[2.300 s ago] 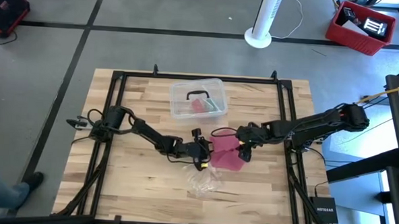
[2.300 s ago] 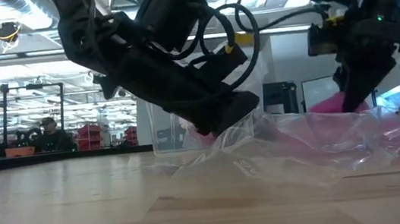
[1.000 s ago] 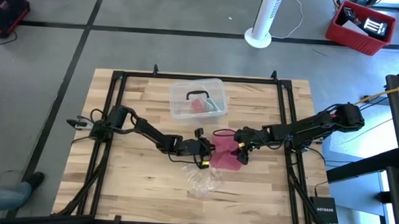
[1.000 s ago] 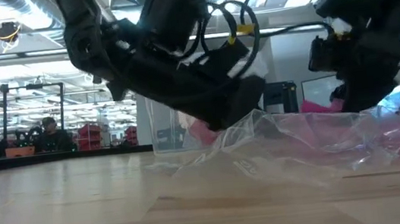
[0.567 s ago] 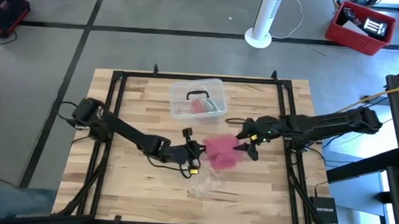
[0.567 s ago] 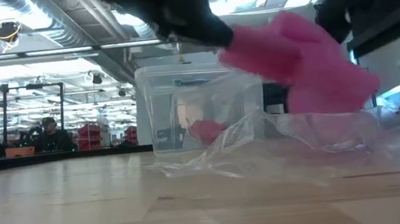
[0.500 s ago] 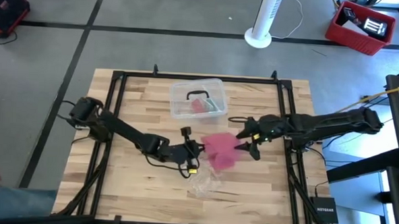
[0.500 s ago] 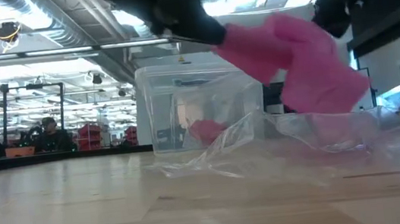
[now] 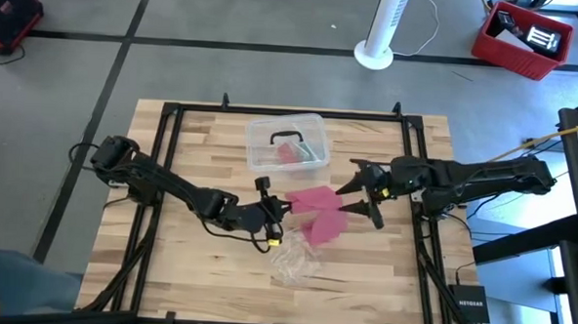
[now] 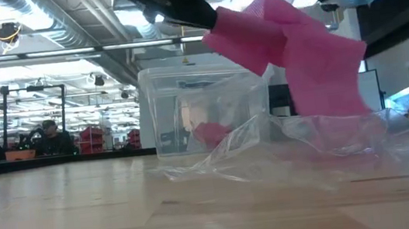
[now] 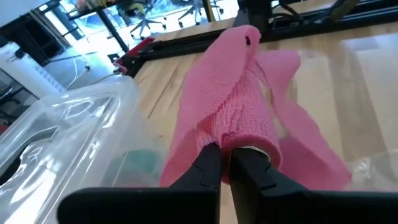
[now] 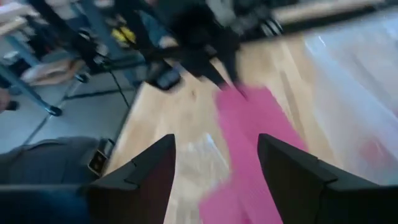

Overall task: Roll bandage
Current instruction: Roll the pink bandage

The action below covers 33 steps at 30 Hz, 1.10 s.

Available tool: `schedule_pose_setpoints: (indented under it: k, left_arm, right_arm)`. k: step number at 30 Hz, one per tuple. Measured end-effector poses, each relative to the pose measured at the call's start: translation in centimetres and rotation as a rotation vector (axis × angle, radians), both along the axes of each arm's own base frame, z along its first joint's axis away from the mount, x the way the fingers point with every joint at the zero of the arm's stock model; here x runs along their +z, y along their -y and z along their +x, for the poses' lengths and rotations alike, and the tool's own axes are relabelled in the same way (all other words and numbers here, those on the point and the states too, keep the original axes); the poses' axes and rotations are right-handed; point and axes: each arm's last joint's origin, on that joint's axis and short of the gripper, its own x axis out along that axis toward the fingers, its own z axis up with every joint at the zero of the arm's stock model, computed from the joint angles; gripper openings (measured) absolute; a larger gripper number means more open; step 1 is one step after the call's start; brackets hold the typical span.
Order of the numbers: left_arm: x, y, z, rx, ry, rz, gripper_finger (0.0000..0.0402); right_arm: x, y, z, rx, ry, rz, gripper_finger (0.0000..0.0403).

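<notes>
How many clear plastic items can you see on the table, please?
2: a lidded box at the table's far middle, and a crumpled wrapper nearer the front edge, below the lifted bandage. Others may be hidden.

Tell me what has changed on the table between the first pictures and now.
The bandage was lifted off the table: the left pincer is shut on one end and drew back leftward. The right pincer is still open and has risen beside the strip, which now hangs in folds above the wrapper. The box and wrapper stayed put.
</notes>
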Motion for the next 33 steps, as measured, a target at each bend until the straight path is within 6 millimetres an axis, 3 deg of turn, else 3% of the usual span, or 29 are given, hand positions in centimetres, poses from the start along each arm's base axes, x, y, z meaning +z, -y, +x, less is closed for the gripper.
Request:
schedule_pose_setpoints:
  k: [4,11,14,18,21,33]
  left_arm:
    - [-0.1,0.0,0.1,-0.001,-0.001,-0.004,0.0006]
    - [-0.1,0.0,0.1,-0.001,0.001,-0.008,0.0006]
    - [-0.1,0.0,0.1,0.0,-0.001,-0.01,0.0009]
    - [-0.2,0.2,0.0,-0.013,-0.004,-0.012,0.0006]
    - [-0.3,0.6,-0.1,-0.033,-0.013,-0.027,0.0006]
    - [-1.8,2.2,-1.6,-0.024,-0.08,-0.11,0.0005]
  right_arm:
    - [-1.5,-0.4,1.9,0.033,0.052,-0.117,0.023]
    - [-4.9,-0.6,5.3,0.015,-0.031,-0.243,0.0215]
    - [-5.7,-0.6,5.8,-0.007,-0.059,-0.282,0.0175]
    - [-5.8,-0.4,5.9,-0.067,-0.064,-0.331,0.0079]
    - [-4.9,-0.2,5.3,-0.068,-0.049,-0.384,0.0013]
    - [4.6,0.9,0.0,-0.216,-0.096,-0.495,0.0006]
